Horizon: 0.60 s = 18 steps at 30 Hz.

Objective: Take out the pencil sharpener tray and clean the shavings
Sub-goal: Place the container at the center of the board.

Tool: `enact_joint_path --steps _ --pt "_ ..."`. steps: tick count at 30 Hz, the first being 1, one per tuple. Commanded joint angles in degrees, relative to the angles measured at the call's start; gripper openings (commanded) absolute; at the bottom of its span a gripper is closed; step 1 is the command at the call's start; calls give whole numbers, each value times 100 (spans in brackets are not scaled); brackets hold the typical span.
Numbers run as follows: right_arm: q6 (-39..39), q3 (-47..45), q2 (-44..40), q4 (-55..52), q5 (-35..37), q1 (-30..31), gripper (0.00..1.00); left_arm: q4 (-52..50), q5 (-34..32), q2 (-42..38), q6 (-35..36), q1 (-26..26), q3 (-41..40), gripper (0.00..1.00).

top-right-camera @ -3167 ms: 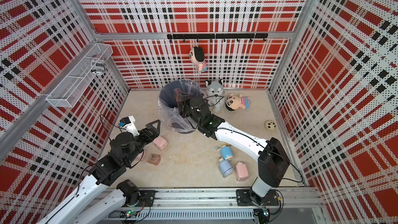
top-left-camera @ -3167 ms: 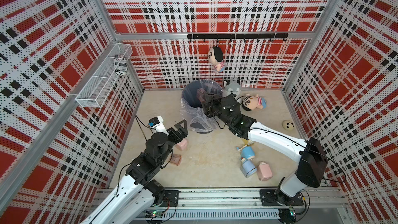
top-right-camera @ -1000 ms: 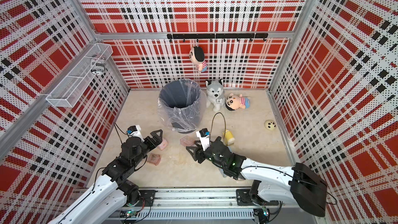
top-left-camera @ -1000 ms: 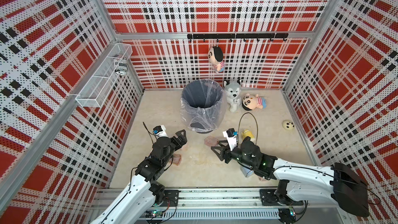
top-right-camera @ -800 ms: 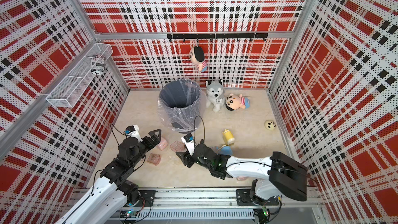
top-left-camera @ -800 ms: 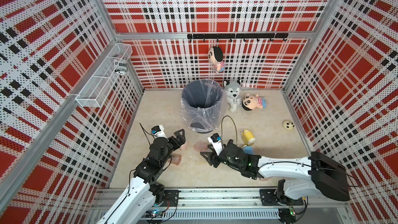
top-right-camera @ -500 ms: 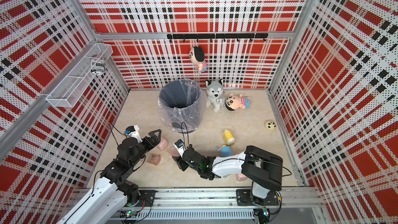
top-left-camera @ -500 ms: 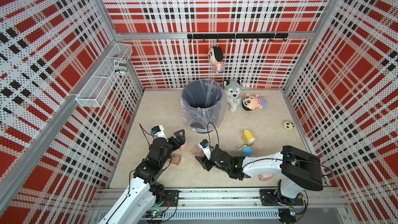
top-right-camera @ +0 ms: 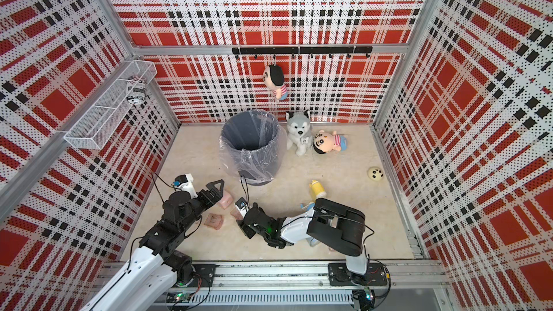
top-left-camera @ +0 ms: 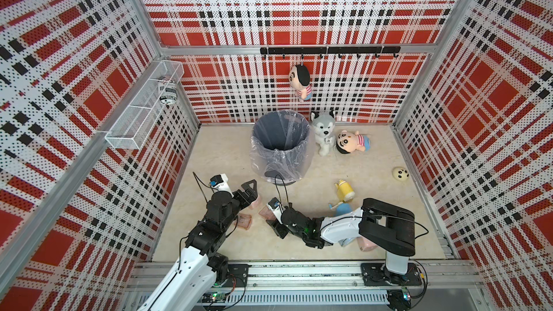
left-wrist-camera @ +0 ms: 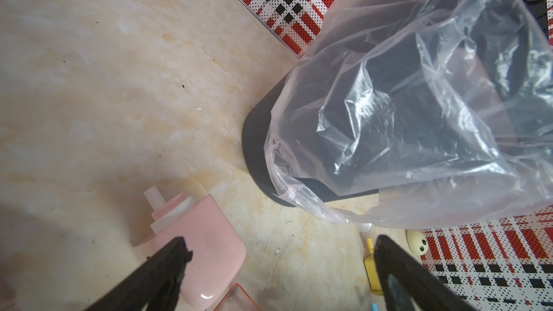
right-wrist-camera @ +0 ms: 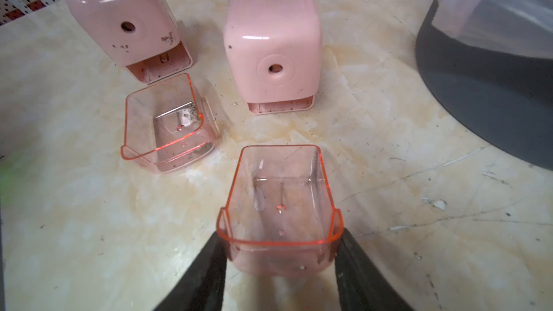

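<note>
Clamping the tray point(right-wrist-camera: 278, 198) by its side walls with the right gripper point(right-wrist-camera: 279, 252), open top up, near the floor point(right-wrist-camera: 89, 234). Facing, straight ahead of those jaws, the sharpener point(right-wrist-camera: 272, 46) with its slot empty, with a second tray point(right-wrist-camera: 167, 133) and second sharpener point(right-wrist-camera: 125, 22) ahead to one side and the bin point(right-wrist-camera: 484, 100) off to the other. Hanging with left gripper point(left-wrist-camera: 278, 252) spread wide and holding nothing, one finger point(left-wrist-camera: 161, 273) above the sharpener, bin just ahead.
</note>
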Motion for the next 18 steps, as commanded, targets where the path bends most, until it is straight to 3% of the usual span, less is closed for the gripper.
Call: enact_joint_path --steps 1,8,13,18 --pt "-47 149 248 129 -33 43 43 139 45 -39 64 60 -56 98" --pt "-54 276 584 170 -97 43 48 139 69 -46 55 60 -47 98" --pt "-17 329 701 188 -120 43 63 113 89 -74 16 60 -29 98" --pt "5 317 658 169 -115 43 71 96 74 -143 -72 34 -37 98"
